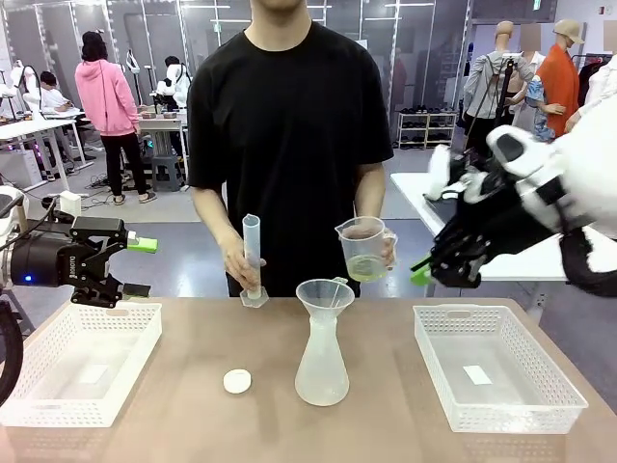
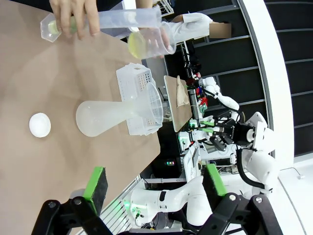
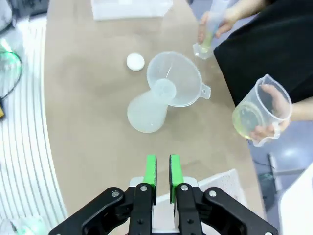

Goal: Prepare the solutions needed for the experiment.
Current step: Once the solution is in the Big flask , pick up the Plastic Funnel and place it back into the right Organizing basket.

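Solution [image 1: 364, 269], pale yellow, lies as a shallow layer in the bottom of a clear beaker [image 1: 363, 243]. The person at the far side holds the beaker up in one hand [image 1: 387, 254], above the table [image 1: 193, 424] and a little right of the middle. The person's other hand [image 1: 235, 262] grips a tall measuring cylinder [image 1: 252, 253], which stands upright near the table's far edge, left of the beaker. The right wrist view shows a greenish tint at its foot.

A cloudy white flask [image 1: 321, 365] stands at the middle of the table with a funnel [image 1: 324, 294] seated in its neck. I cannot tell whether there is liquid inside it. A small white cap [image 1: 237, 381] lies on the table just left of the flask. A white basket [image 1: 39, 357] sits at the left end of the table and another basket [image 1: 453, 371] at the right end.

The left gripper [image 1: 140, 267] hangs above the far edge of the left basket, its jaws wide apart and empty. The right gripper [image 3: 163, 171] is raised above the far right part of the table, near the beaker. Its green pads are drawn almost together with nothing between them.
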`<state>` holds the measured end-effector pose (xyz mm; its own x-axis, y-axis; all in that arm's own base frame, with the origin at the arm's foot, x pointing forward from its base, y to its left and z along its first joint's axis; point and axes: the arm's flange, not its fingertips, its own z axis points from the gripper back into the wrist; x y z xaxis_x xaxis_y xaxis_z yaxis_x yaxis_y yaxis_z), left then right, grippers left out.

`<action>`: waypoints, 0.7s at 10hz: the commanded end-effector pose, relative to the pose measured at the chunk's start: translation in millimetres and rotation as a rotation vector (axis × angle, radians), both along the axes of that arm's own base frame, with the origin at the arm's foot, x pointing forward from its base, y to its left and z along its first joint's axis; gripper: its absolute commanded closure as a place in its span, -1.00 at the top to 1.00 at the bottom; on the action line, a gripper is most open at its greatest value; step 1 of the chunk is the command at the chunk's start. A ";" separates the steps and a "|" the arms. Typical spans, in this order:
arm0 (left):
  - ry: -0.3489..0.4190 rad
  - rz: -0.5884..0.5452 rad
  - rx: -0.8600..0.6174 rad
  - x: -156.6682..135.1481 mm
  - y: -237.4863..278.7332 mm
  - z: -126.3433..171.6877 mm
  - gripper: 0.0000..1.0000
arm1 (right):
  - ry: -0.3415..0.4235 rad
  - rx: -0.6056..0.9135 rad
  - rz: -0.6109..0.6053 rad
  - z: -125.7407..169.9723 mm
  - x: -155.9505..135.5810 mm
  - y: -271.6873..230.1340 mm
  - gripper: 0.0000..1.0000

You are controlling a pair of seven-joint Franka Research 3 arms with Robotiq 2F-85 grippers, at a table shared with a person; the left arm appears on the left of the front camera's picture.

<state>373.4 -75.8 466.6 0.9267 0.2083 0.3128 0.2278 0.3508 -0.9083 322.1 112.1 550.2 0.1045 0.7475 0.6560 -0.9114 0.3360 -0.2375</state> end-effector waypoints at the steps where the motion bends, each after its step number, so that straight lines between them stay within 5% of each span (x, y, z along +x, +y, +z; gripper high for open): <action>1: 0.004 0.003 -0.031 -0.1 -2.8 2.6 1.00 | 0.041 0.173 -0.210 -15.4 -27.2 -16.0 -0.67; 2: 0.004 0.003 -0.031 -0.1 -2.8 2.6 1.00 | -0.049 0.158 -0.124 -11.9 -34.9 -12.1 -0.67; 3: 0.004 0.003 -0.031 -0.1 -2.8 2.6 1.00 | 0.051 0.094 -0.089 7.2 1.2 -14.8 -0.67; 6: 0.004 0.003 -0.031 -0.1 -2.8 2.6 1.00 | 0.037 0.129 -0.114 15.8 -1.0 -18.6 -0.67; 7: 0.004 0.003 -0.031 -0.1 -2.8 2.6 1.00 | 0.236 0.249 -0.206 15.3 15.6 -6.3 -0.67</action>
<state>373.4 -75.8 466.7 0.9266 0.2083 0.3130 0.2279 0.3510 -0.9082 324.2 97.5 561.5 0.2675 0.6161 0.7408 -0.8729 0.4806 -0.0844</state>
